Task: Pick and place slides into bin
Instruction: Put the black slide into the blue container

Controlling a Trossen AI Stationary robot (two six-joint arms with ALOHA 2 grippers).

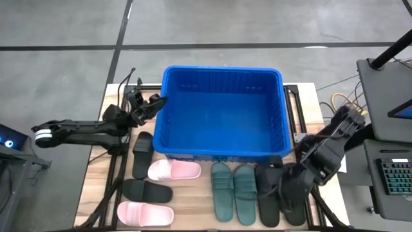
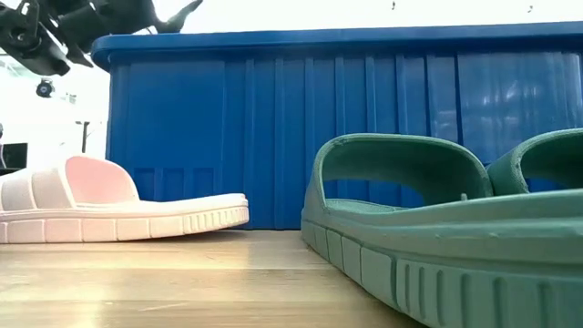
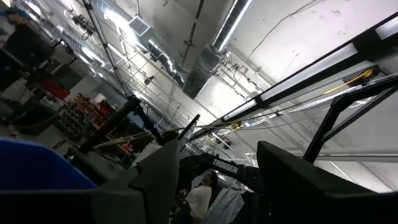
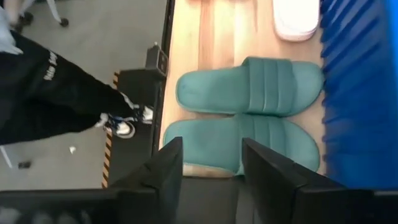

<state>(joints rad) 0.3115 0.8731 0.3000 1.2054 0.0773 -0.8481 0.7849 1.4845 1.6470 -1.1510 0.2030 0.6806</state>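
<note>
The blue bin (image 1: 222, 113) looks empty; all eight slides lie on the table (image 1: 193, 200) just in front of it. The right pincer (image 4: 211, 165), open and empty, hovers over the black pair (image 1: 277, 193) beside the green slides (image 4: 249, 115); next it must descend and grip one. The left pincer (image 1: 151, 106), open, waits at the bin's left rim.

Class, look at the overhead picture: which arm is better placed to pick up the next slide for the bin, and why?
Probably the right: the right gripper hangs open over the black slides, beside the green pair. The left gripper is raised at the bin rim.
</note>
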